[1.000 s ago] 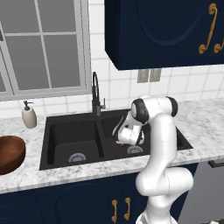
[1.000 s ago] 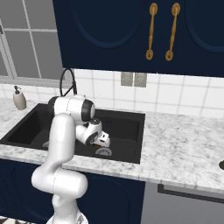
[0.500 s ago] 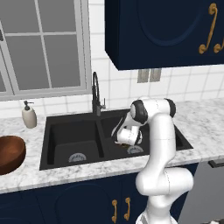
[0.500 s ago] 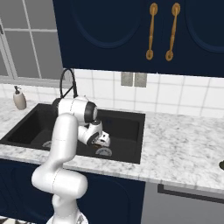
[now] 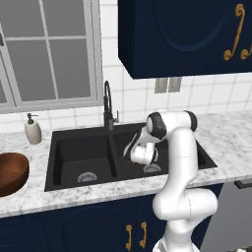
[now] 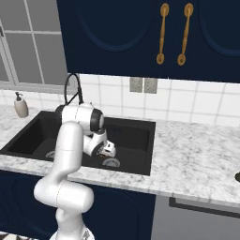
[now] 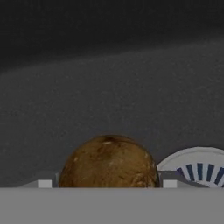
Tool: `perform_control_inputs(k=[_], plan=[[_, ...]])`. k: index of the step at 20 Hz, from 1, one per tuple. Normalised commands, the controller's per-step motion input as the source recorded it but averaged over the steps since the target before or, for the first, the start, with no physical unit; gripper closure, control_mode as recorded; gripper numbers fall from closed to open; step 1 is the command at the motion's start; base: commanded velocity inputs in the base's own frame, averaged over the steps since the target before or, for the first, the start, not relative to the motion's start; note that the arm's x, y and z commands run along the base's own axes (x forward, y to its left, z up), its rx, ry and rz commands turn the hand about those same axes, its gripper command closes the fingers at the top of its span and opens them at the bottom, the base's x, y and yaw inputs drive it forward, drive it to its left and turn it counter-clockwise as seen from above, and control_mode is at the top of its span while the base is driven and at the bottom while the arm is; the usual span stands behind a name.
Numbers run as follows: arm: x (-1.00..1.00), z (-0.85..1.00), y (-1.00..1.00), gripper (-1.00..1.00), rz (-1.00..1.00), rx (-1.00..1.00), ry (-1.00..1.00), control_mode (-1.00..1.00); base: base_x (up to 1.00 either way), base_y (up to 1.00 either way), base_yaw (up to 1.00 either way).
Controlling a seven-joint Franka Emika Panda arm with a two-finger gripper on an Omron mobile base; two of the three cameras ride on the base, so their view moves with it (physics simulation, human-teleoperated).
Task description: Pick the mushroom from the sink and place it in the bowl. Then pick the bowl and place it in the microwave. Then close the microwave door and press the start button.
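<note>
**Grasp Stage: Mushroom in the Right Basin**

Compared with the earlier pictures, the hand is seen slightly lower in the right basin of the sink (image 5: 64,162); the base and the bench (image 6: 201,159) are unchanged in the frame. The gripper (image 5: 134,158) is held down near the silver drain (image 7: 199,168). In the hand view the mushroom (image 7: 108,162) lies on the black basin floor, directly ahead of the jaws and centred between them, with the drain just beside it. It appears rounded, so no long axis is discernible. The jaws are set apart about the mushroom; whether contact is made cannot be told. The bowl (image 5: 11,172) stands on the bench, left of the sink, well apart.
</note>
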Motion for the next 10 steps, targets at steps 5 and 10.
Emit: perform_control_inputs(k=[5,10], plan=[[-0.55,0.97,-0.15,1.00,0.00,0.00,-0.10,-1.00,0.00,0.00,0.00],[-0.73,1.00,-0.26,1.00,0.00,0.00,-0.04,-1.00,0.00,0.00,0.00]])
